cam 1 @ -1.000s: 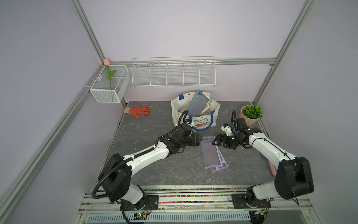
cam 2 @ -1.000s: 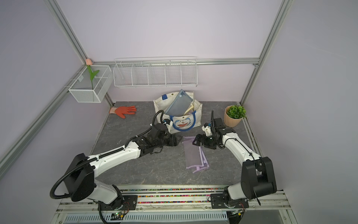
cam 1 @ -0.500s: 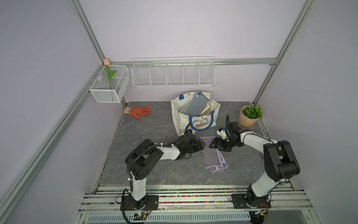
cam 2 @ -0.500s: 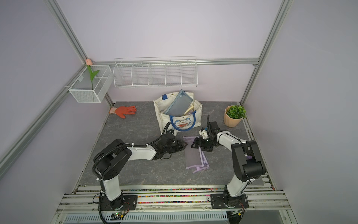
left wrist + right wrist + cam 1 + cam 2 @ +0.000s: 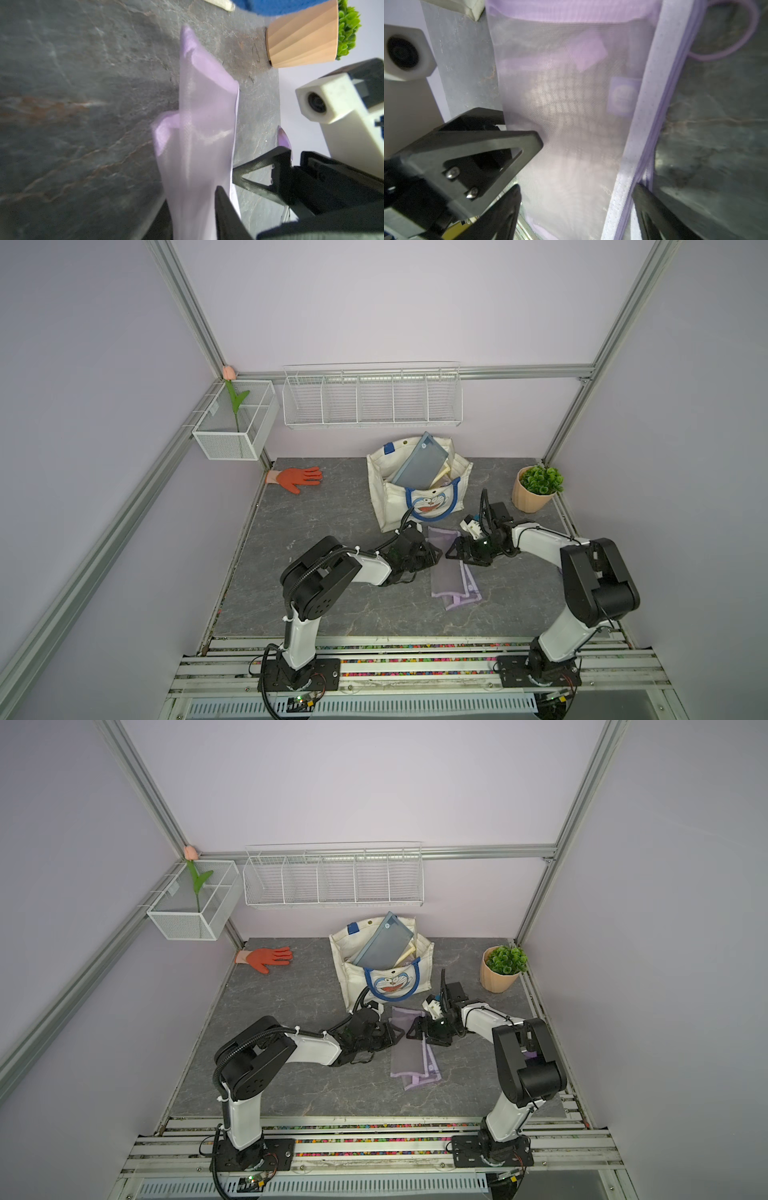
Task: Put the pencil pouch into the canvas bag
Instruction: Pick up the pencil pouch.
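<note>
The pencil pouch (image 5: 451, 574) is a flat purple mesh pouch lying on the dark table in front of the canvas bag (image 5: 386, 499), in both top views (image 5: 411, 1056). The cream bag (image 5: 353, 973) stands upright with a grey book in it. My left gripper (image 5: 434, 556) sits at the pouch's left edge. In the left wrist view it (image 5: 192, 195) is still partly open, with pouch fabric (image 5: 199, 114) between its fingers. My right gripper (image 5: 453, 549) faces it from the right. In the right wrist view it (image 5: 576, 187) stands open, its fingers astride the pouch (image 5: 571, 104).
A potted plant (image 5: 536, 489) stands at the back right, close behind the right arm. An orange glove (image 5: 297, 479) lies at the back left. A wire shelf (image 5: 372, 400) and a mesh box (image 5: 237, 423) with a tulip hang on the walls.
Both grippers have come down onto the pouch's far end. The left jaws have narrowed around its fabric but not yet closed. The right jaws have narrowed a little.
</note>
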`<state>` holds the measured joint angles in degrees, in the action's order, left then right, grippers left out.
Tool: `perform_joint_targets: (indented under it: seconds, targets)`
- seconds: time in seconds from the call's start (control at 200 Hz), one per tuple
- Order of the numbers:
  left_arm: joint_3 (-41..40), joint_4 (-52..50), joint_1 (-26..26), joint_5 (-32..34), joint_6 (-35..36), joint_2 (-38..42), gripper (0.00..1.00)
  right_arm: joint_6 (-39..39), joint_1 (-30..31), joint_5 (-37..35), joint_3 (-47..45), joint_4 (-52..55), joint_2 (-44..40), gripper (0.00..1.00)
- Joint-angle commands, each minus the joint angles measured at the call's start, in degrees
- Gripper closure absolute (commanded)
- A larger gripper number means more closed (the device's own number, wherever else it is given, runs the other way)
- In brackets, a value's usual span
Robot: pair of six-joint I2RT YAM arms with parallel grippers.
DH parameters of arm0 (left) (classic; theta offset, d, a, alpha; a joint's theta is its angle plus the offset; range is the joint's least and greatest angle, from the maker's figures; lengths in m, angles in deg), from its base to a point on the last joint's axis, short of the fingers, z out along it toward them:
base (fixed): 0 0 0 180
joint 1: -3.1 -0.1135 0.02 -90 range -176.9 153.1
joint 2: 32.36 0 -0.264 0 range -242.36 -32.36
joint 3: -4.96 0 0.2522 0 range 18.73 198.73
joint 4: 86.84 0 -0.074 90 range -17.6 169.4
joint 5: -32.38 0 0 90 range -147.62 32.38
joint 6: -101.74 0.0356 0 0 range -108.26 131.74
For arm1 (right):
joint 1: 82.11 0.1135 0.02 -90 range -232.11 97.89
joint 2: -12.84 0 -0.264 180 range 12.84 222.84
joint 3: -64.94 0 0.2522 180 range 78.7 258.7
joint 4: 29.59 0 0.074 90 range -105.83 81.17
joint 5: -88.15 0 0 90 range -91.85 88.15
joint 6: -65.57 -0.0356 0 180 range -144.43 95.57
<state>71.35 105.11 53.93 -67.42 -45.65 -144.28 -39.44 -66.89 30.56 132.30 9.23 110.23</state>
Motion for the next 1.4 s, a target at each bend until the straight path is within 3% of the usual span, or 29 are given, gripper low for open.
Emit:
perform_joint_targets:
  seconds: [0.0,0.23,0.395,0.585,0.975,1.395]
  targets:
    - [-0.7,0.6,0.3,0.5,-1.0,1.4,0.77,-0.6,0.9,1.2,-1.1,-0.4,1.3,0.14]
    - [-3.0,-1.0,0.2,0.8,0.2,4.7,0.74,-1.0,1.2,1.3,-1.7,-0.9,1.8,0.15]
    - [-3.9,-5.3,0.3,1.1,2.5,8.0,0.87,-1.1,1.3,1.2,-2.4,-1.3,2.2,0.15]
    - [-4.4,-8.3,0.2,0.3,3.8,10.1,0.77,-1.2,1.3,1.2,-2.8,-1.5,2.5,0.15]
    - [-7.4,-11.6,0.6,-3.0,2.4,12.1,0.67,-1.2,1.3,1.1,-2.9,-1.7,2.5,0.16]
    - [-8.4,-8.4,4.5,-3.3,-1.1,12.1,0.72,-1.1,1.5,0.9,-2.9,-1.7,2.5,0.16]
